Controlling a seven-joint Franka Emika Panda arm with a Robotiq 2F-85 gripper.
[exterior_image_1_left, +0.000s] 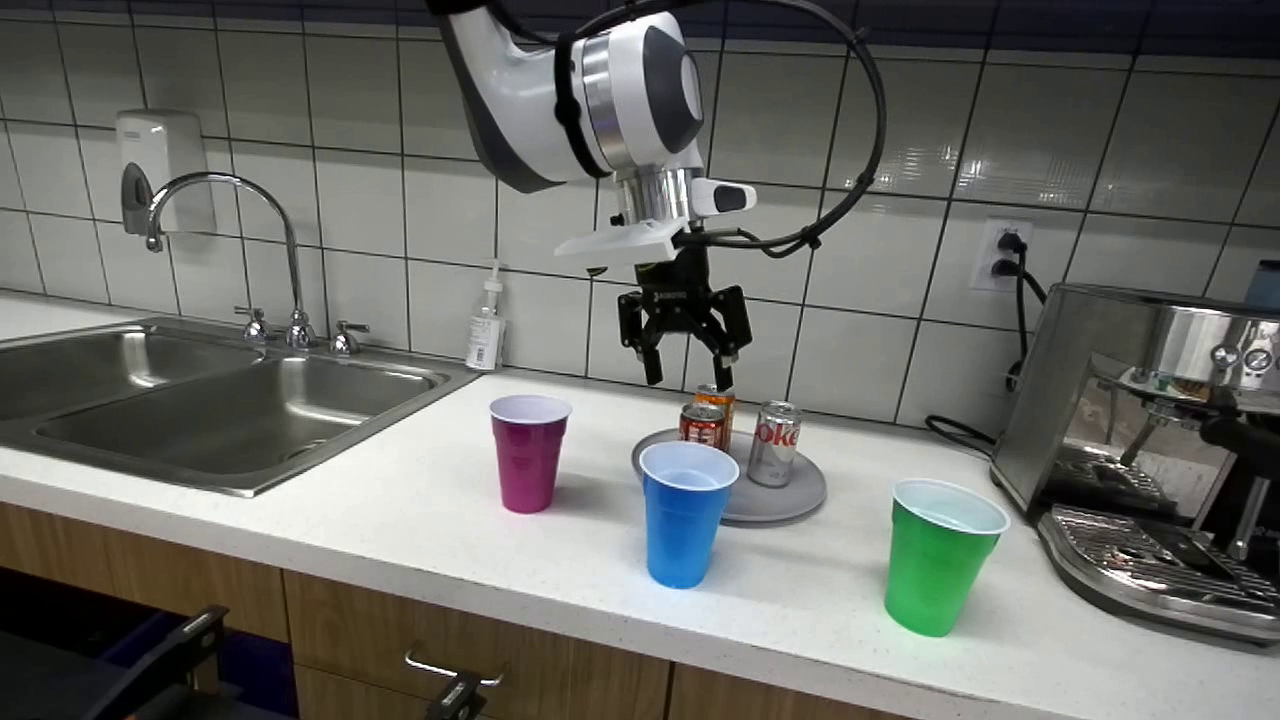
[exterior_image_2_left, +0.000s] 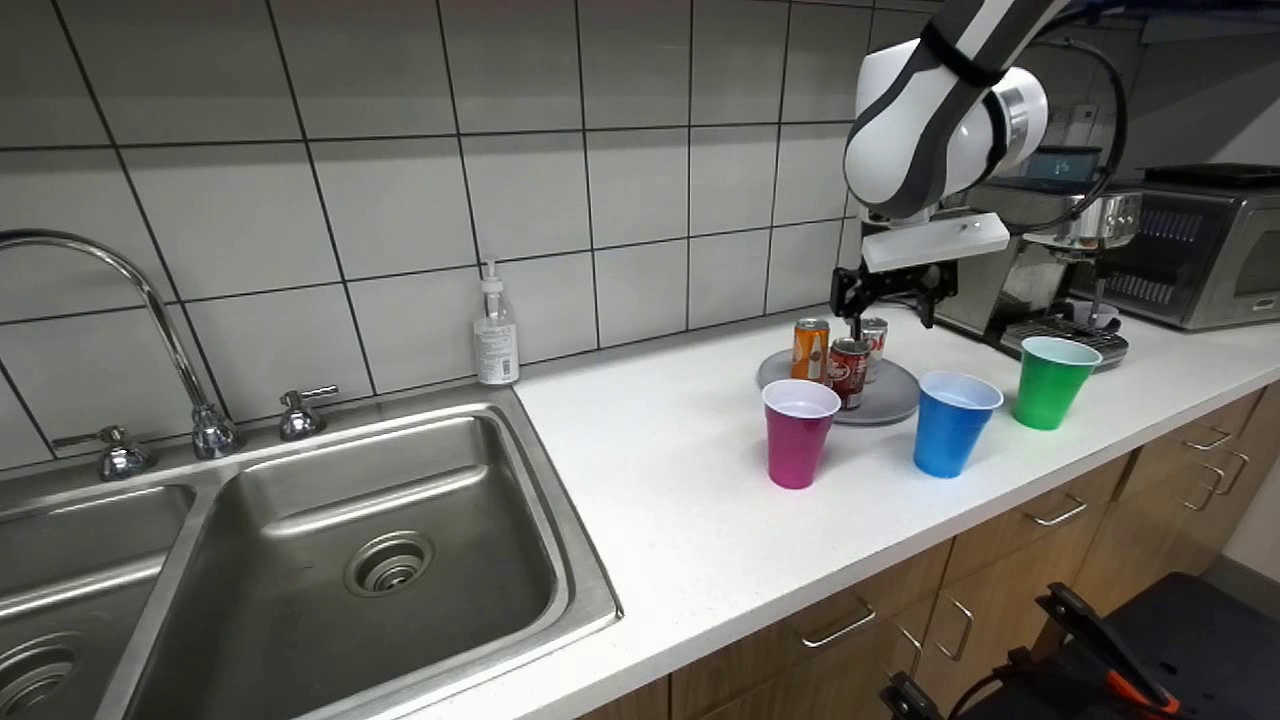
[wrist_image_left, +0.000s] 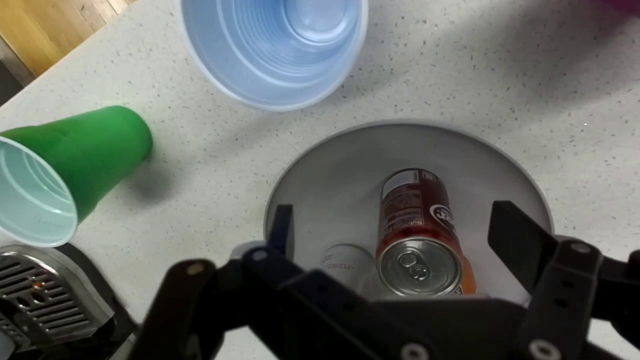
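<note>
My gripper (exterior_image_1_left: 688, 373) hangs open above a round grey plate (exterior_image_1_left: 790, 507), its fingers (wrist_image_left: 515, 240) wide apart with nothing held. Three cans stand on that plate. In the wrist view the dark red can (wrist_image_left: 417, 210) lies between and below the fingertips, its tab top facing the camera. Behind it an orange can (exterior_image_2_left: 810, 348) shows only as a sliver in the wrist view. The silver Coke can (exterior_image_1_left: 774, 445) is beside them, partly covered by a finger link in the wrist view. In both exterior views the gripper appears just over the cans; contact is not visible.
Around the plate's front stand a magenta cup (exterior_image_1_left: 528, 462), a blue cup (exterior_image_1_left: 685, 530) and a green cup (exterior_image_1_left: 940, 565), all upright. A coffee machine (exterior_image_1_left: 1180, 400) is at one end, a steel sink (exterior_image_2_left: 590, 590) at the other. A soap bottle (exterior_image_2_left: 496, 345) stands by the tiled wall.
</note>
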